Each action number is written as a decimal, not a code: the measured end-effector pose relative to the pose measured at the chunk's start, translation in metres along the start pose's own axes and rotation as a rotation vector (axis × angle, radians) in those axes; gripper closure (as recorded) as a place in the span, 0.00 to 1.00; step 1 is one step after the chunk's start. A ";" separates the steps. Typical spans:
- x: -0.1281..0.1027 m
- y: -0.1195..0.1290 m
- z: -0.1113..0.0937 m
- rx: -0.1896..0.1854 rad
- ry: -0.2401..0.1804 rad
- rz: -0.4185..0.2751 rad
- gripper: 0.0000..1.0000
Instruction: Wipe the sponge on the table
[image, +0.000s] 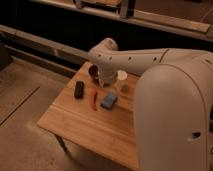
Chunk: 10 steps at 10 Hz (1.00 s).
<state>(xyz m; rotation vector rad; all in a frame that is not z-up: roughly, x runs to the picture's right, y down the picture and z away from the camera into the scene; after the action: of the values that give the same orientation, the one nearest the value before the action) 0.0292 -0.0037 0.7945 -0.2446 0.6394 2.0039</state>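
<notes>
While the big white arm (150, 60) reaches in from the right, I see it fill much of my view and bend down over the far side of the table (70, 125). The gripper (106, 84) hangs over the far part of the tabletop, just beside a dark bowl (93, 73), spread wide with nothing in its grasp. Nearer me, three things lie in a row on the wood. A black device (79, 89) is on the left of my view. The sponge (109, 100) lies flat on the right, just in front of the gripper and apart from it. A thin red stick (94, 99) lies between them.
</notes>
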 end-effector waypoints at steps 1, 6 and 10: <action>-0.001 -0.001 0.003 -0.022 0.013 0.012 0.35; -0.007 -0.024 0.032 -0.013 0.044 0.037 0.35; 0.005 -0.016 0.057 -0.005 0.092 0.033 0.35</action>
<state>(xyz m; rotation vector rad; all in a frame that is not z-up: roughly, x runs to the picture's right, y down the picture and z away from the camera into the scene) 0.0458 0.0366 0.8354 -0.3330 0.7000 2.0351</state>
